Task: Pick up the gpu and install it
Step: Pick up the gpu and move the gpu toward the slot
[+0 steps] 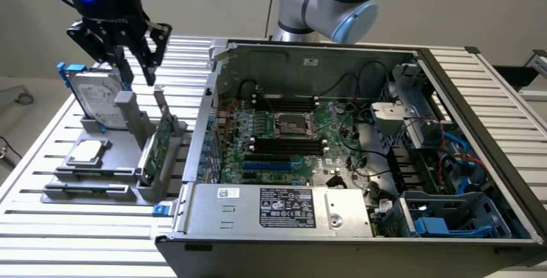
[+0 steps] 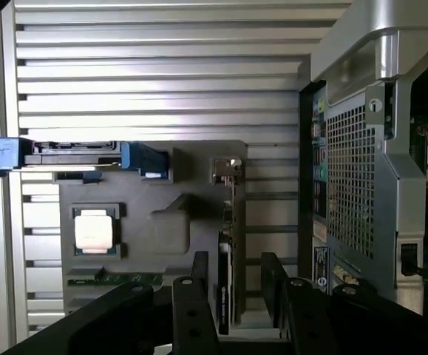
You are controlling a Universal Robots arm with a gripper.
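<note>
While partly open and gripping nothing, the claw (image 1: 139,73) hangs above the upright gpu (image 1: 157,145), clear of it.

Arm (image 1: 329,2) extends toward the exterior view's left. Its jaws stand open and empty above the grey holder (image 1: 94,175) on the slatted table (image 1: 51,239). The gpu (image 1: 154,150) stands on edge in the holder's slot nearest the case, green face showing, clear of the jaws. Hard drive (image 1: 92,92) with blue rails stands upright in the holder; a processor chip (image 1: 88,152) lies flat in front of it. Open computer case (image 1: 214,217) occupies the exterior view's right, with the motherboard (image 1: 282,130) exposed.
</note>
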